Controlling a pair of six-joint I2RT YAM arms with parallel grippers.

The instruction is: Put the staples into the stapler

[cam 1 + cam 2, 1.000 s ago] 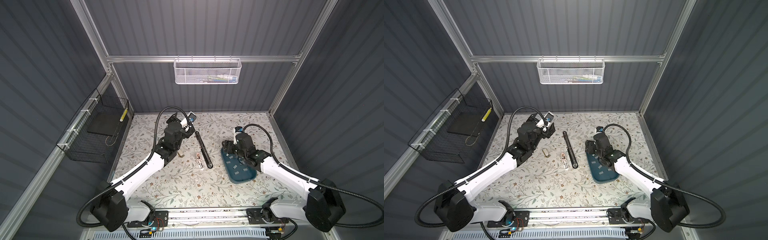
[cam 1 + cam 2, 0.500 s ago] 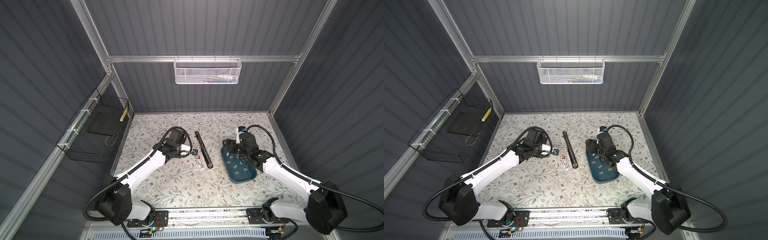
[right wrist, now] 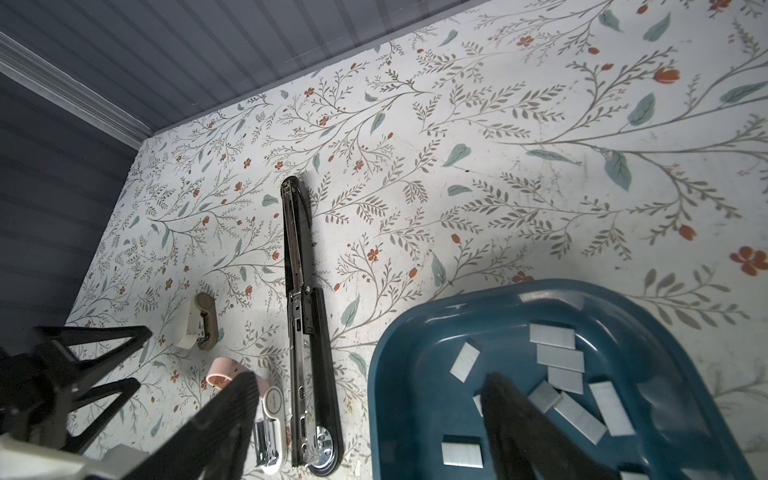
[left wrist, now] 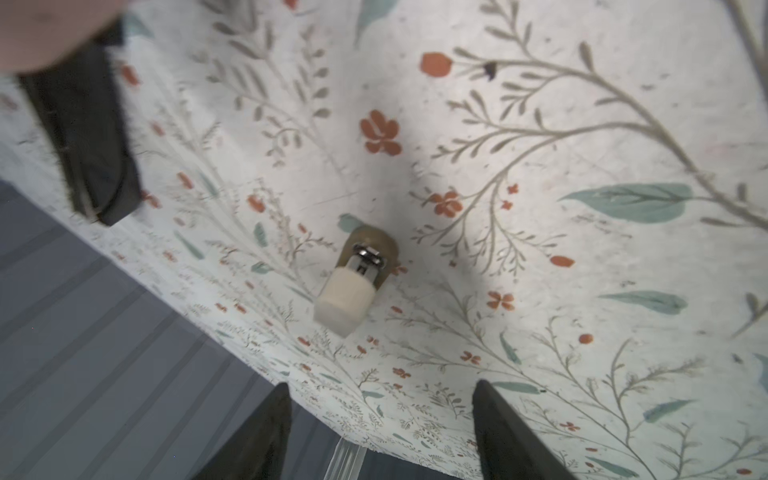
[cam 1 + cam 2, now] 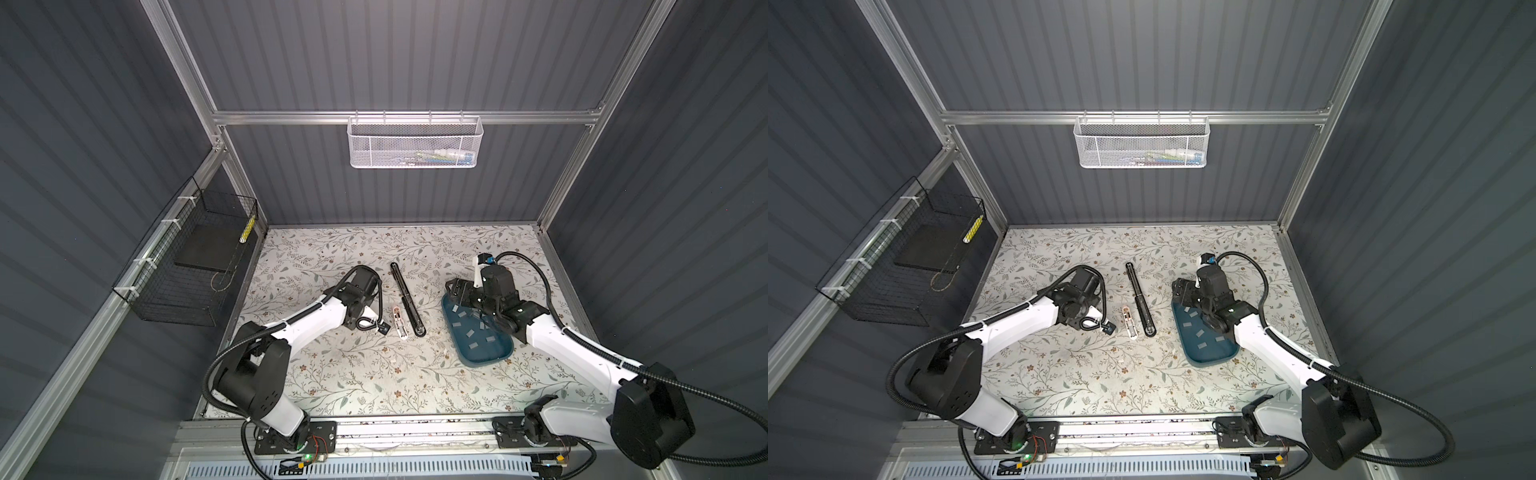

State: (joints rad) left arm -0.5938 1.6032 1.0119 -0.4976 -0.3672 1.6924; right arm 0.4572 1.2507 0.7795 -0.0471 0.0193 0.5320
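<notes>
i see no strip lifted: staples [image 3: 552, 336] lie in the teal tray [image 3: 395, 365]; right gripper [image 3: 370, 378] gapes empty above, left gripper [image 4: 380, 384] half-open, empty.

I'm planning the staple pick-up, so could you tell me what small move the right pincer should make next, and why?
I'd judge: lower the right pincer onto one strip of the staples and close. Its jaws stand open and empty above the blue tray, where the loose strips lie flat.
</notes>
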